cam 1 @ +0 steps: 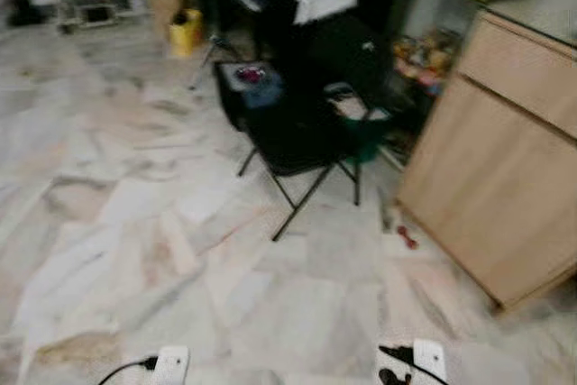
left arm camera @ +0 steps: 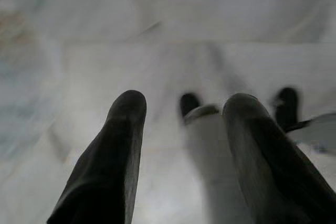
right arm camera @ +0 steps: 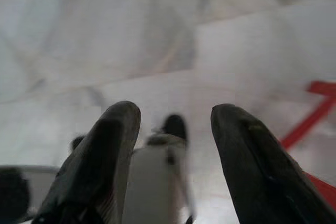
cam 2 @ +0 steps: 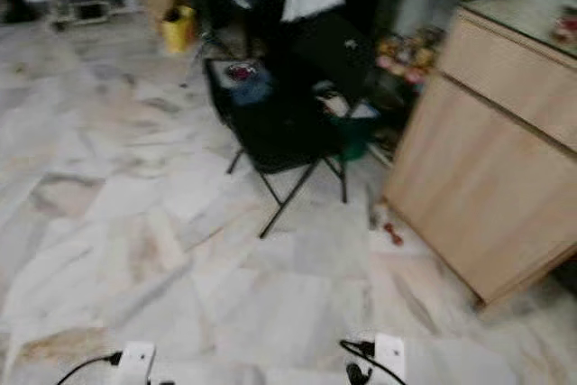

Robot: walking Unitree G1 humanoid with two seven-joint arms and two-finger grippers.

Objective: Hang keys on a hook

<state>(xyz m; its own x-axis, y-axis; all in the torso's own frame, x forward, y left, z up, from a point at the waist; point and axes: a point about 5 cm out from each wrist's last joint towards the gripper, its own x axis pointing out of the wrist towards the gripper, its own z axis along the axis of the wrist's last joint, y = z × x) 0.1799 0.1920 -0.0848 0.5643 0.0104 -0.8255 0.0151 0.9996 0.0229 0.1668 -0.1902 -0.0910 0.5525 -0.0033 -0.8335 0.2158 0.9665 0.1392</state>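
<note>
**Keys and hook not yet found; both grippers empty**

Blurred head views: marble floor [cam 1: 135,223], black folding chair [cam 1: 297,132] at 12 o'clock, light wood cabinet [cam 1: 505,178] at 2 o'clock. Can't make out keys or a hook anywhere, so where they are can't be told. Small red object [cam 1: 407,239] on floor by cabinet base, too blurred to name.

Left gripper [left arm camera: 181,103] hangs over floor, jaws moderately apart, nothing between. Right gripper [right arm camera: 173,114] same, apart and empty; red line [right arm camera: 310,114] on the tiles beyond it.

Handling, as judgement: keys likely light, rigid metal, slippery, prone to swing; pinch at ring or key head so ring loop stays free for hook.

Containers: yellow bin [cam 1: 186,32] at 11 o'clock, contents unclear; chair seat carries dark bluish bundle [cam 1: 257,83], shelves [cam 1: 424,51] w/ colourful clutter
</note>
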